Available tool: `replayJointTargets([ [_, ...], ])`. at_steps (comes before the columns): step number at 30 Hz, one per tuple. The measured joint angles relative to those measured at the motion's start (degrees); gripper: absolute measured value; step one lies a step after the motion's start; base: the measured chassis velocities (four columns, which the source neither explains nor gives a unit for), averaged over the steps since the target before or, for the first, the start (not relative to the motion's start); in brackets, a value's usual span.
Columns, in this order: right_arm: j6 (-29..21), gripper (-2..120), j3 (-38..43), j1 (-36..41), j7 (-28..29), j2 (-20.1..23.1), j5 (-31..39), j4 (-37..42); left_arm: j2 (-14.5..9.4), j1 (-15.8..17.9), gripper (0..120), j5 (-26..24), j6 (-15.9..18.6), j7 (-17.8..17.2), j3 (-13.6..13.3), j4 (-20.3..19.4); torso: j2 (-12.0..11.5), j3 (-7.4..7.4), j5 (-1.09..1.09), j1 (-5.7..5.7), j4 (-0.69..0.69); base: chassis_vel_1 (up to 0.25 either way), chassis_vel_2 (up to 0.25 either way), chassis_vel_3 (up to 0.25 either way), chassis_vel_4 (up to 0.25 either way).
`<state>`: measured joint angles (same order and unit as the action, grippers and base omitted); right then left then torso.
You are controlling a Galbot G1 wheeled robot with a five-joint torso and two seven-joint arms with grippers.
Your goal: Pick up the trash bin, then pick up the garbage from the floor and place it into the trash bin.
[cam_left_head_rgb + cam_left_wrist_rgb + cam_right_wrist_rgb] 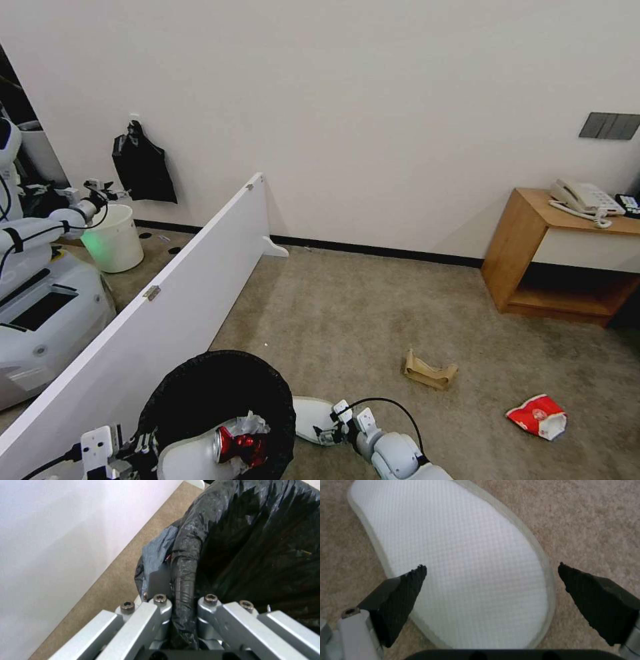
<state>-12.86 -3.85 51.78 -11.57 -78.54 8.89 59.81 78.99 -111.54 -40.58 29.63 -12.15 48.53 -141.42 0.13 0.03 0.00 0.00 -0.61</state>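
The trash bin (pixel 200 383), lined with a crinkly black bag, is at the bottom of the head view. My left gripper (pixel 141 445) is shut on its bag-covered rim (pixel 183 580). Inside the bin lie a crushed red piece (pixel 243 447), a crumpled tissue (pixel 252 423) and something flat and white (pixel 190 461). A flat white slipper (pixel 307 413) lies on the carpet right of the bin. My right gripper (pixel 325 435) hangs just above the slipper (pixel 463 555), open, with a black fingertip (pixel 406 587) over each side. Folded brown cardboard (pixel 430 371) and a red-and-white crushed cup (pixel 539 417) lie farther right.
A long white partition board (pixel 187 293) runs along the left of the bin. Behind it stand another robot (pixel 40 293) and a plain white bucket (pixel 115 238). A wooden side table (pixel 567 260) with a phone is against the wall at the right. Open carpet lies between.
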Motion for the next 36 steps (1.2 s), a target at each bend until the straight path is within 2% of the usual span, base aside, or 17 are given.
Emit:
replayJointTargets([
  [5,0.3,100,0.1,-0.7,-0.3,-0.5,-0.3,-1.3,0.0,0.0,4,-0.1,0.0,0.0,0.0,0.1,0.0,0.0,0.0,0.0,0.0,0.0,0.0,0.0,0.0],
  [8,0.4,95,0.2,-0.8,-0.4,-0.7,-0.4,-1.7,0.0,0.0,4,-0.2,0.0,0.1,0.0,0.2,0.0,0.0,0.0,0.0,0.0,0.0,0.0,0.0,0.0],
  [11,0.4,81,0.5,-0.9,-0.6,-0.7,-0.5,-2.1,0.0,0.0,4,-0.3,-0.1,0.1,0.0,0.2,0.0,0.0,0.0,0.0,0.0,0.0,0.0,0.0,0.0],
  [12,0.4,81,0.5,-0.9,-0.6,-0.7,-0.5,-2.1,0.0,0.0,4,-0.3,-0.1,0.1,0.0,0.2,0.0,0.0,0.0,0.0,0.0,0.0,0.0,0.0,0.0],
  [14,0.4,71,0.8,-1.0,-0.6,-0.7,-0.5,-2.4,0.0,-0.1,4,-0.3,-0.1,0.1,-0.1,0.2,0.0,0.0,0.0,0.0,0.0,0.0,0.0,0.0,0.0],
  [15,0.4,71,0.8,-1.0,-0.6,-0.7,-0.5,-2.4,0.0,-0.1,4,-0.3,-0.1,0.1,-0.1,0.2,0.0,0.0,0.0,0.0,0.0,0.0,0.0,0.0,0.0],
  [17,0.4,59,1.3,-1.3,-0.7,-0.8,-0.5,-3.1,0.0,-0.1,4,-0.3,-0.1,0.1,-0.1,0.1,0.0,0.0,0.0,0.0,0.0,0.0,0.0,0.0,0.0],
  [18,0.4,59,1.3,-1.3,-0.7,-0.8,-0.5,-3.1,0.0,-0.1,4,-0.3,-0.1,0.1,-0.1,0.1,0.0,0.0,0.0,0.0,0.0,0.0,0.0,0.0,0.0],
  [21,0.3,44,1.7,-1.5,-1.0,-0.9,-0.5,-3.8,0.0,-0.4,4,-0.3,-0.2,0.2,-0.1,0.0,0.0,0.0,0.01,0.0,0.0,0.0,0.0,0.0,0.0],
  [22,0.3,44,1.7,-1.5,-1.0,-0.9,-0.5,-3.8,0.0,-0.4,4,-0.3,-0.2,0.2,-0.1,0.0,0.0,0.0,0.01,0.0,0.0,0.0,0.0,0.0,0.0],
  [24,0.2,33,2.2,-1.5,-1.2,-1.0,-0.5,-3.9,-0.1,-0.6,4,-0.3,-0.2,0.3,0.0,-0.1,0.0,0.0,0.02,0.0,0.01,0.0,0.0,0.0,0.0],
  [28,0.0,23,2.3,-1.2,-1.2,-0.7,-0.4,-3.3,-0.1,-0.6,4,-0.3,-0.3,0.3,0.0,-0.3,0.0,0.0,0.01,0.0,0.01,0.0,0.0,0.0,0.0],
  [31,-0.3,9,2.3,-1.0,-1.2,-0.5,-0.2,-2.7,0.0,-0.6,4,-0.3,-0.3,0.3,-0.2,-0.3,0.0,0.0,0.0,0.0,-0.01,0.0,0.0,0.0,0.0],
  [36,-0.4,6,2.3,-0.9,-1.3,-0.3,0.0,-2.5,0.0,-0.6,4,-0.3,-0.3,0.3,-0.2,-0.3,0.0,0.0,0.0,0.0,0.0,0.0,0.0,0.0,0.0],
])
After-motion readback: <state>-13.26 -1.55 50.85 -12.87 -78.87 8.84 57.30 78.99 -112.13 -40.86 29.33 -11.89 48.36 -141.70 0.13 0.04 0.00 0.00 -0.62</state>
